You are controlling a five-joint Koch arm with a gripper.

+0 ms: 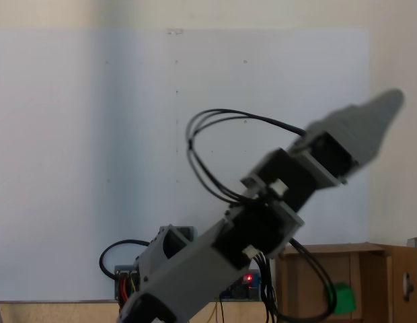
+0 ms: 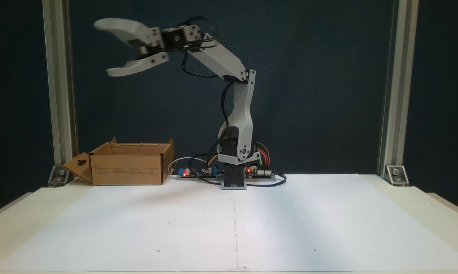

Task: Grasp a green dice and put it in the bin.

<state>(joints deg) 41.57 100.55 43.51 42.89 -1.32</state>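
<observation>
In the fixed view from the front, the nearest thing is the white paper sheet (image 2: 290, 224) that covers the desk (image 2: 446, 213), far below the end effector and bare of objects across its near part. Farther back, the arm's base (image 2: 234, 179) stands at the rear edge of the sheet with circuit boards and red lights beside it, low and to the right of the end effector as that view shows it. The bin (image 2: 128, 167), a brown cardboard box with one flap folded out to the left, sits on the desk farther back than the end effector, well below it and apart from it.

The arm (image 2: 221, 61) rises from the base and bends over to the left, and the end effector (image 2: 101, 48) hangs high in the air out in front of the bin. Its two grey fingers are partly open, one curving above and one below, with nothing between them.

In the other fixed view, looking down over the arm from behind, the blurred grey arm (image 1: 195, 262) fills the near part, and the end effector (image 1: 383, 111) points up to the right; here its tips overlap. Below it and to the right, the bin (image 1: 376, 269) shows its tan inside, and the green dice (image 1: 343, 298) lies in it, against the inner wall and partly behind black cables (image 1: 309, 276).

Behind everything stand two aluminium posts (image 2: 59, 87) and a dark backdrop (image 2: 320, 76).
</observation>
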